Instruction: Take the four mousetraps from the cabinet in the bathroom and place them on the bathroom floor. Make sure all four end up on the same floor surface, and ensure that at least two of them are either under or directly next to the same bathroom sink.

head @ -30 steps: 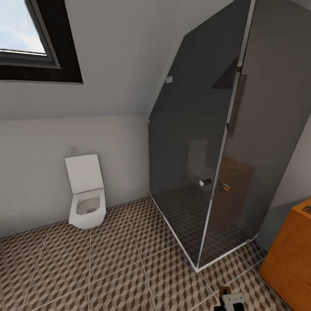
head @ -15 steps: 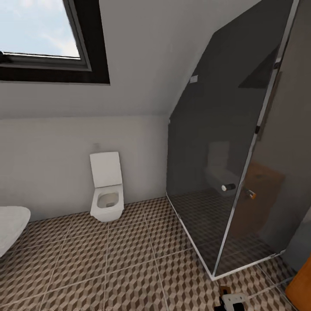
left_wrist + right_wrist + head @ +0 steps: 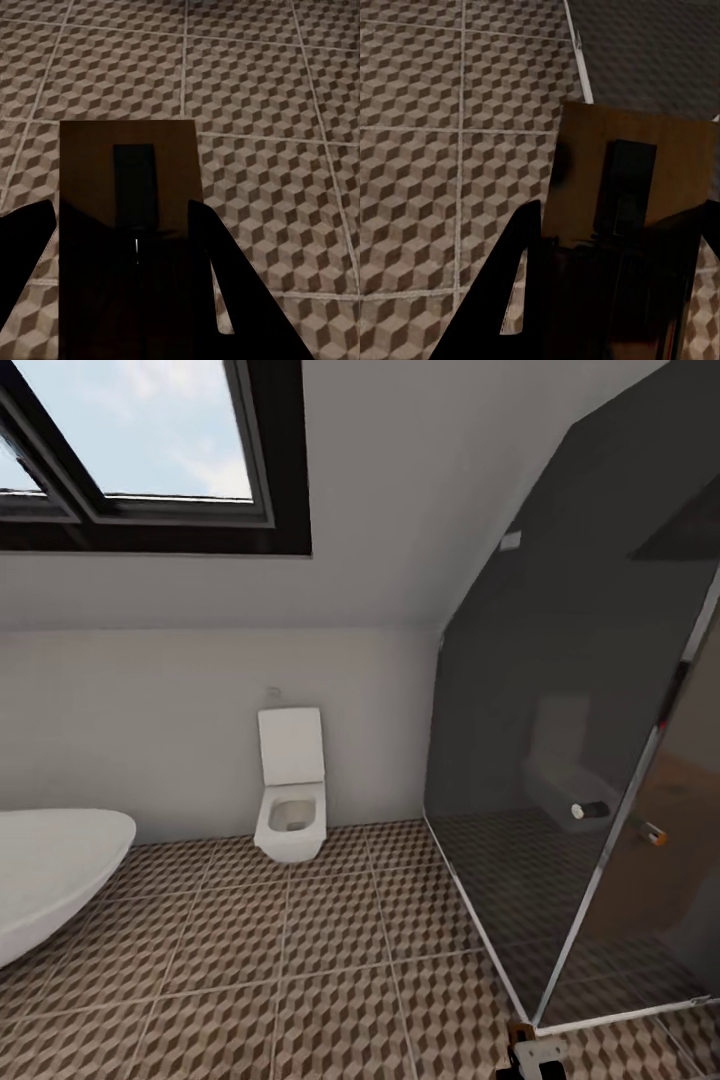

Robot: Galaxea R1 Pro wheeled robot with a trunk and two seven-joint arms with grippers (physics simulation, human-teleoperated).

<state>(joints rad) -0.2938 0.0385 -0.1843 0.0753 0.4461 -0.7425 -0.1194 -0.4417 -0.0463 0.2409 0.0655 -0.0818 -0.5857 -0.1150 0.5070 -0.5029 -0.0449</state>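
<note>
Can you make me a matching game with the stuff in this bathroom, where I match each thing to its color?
Things:
1. toilet
2. shower glass
3. mousetrap in the left gripper
4. window frame

Colors:
A. smoky grey
B. brown
C. black
D. white

Pairs: 1-D, 2-A, 3-B, 4-C

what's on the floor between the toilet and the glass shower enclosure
Nothing lies there. In the head view the stretch from the toilet to the glass shower enclosure is bare cube-patterned bathroom floor, backed by the white wall.
</note>
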